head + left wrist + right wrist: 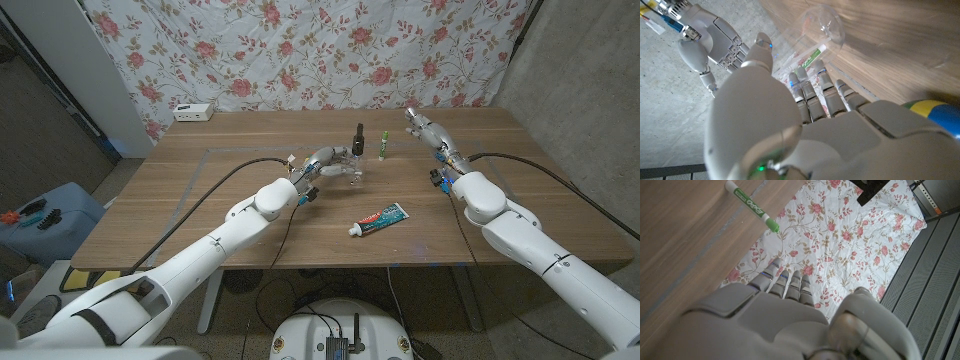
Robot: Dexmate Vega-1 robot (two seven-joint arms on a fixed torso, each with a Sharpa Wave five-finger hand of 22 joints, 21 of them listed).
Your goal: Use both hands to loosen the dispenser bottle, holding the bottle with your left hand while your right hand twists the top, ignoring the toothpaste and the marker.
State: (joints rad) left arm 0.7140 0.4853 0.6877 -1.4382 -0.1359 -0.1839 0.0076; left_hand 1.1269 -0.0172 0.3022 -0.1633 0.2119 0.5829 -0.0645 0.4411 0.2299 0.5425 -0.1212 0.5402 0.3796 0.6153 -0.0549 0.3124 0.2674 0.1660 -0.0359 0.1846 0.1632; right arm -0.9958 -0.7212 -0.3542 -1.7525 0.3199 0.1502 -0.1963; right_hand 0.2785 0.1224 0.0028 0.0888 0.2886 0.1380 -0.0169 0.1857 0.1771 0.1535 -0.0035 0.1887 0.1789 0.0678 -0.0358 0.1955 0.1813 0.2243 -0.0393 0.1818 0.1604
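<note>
left hand (325, 163) holding dispenser bottle (355, 160), right hand (422, 124) apart

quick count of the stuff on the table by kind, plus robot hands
dispenser bottle: 1
marker: 1
toothpaste: 1
white box at the table's far left: 1
robot hands: 2, left hand at the bottle, right hand raised to the marker's right
Total: 4 things on the table, 2 hands
</note>
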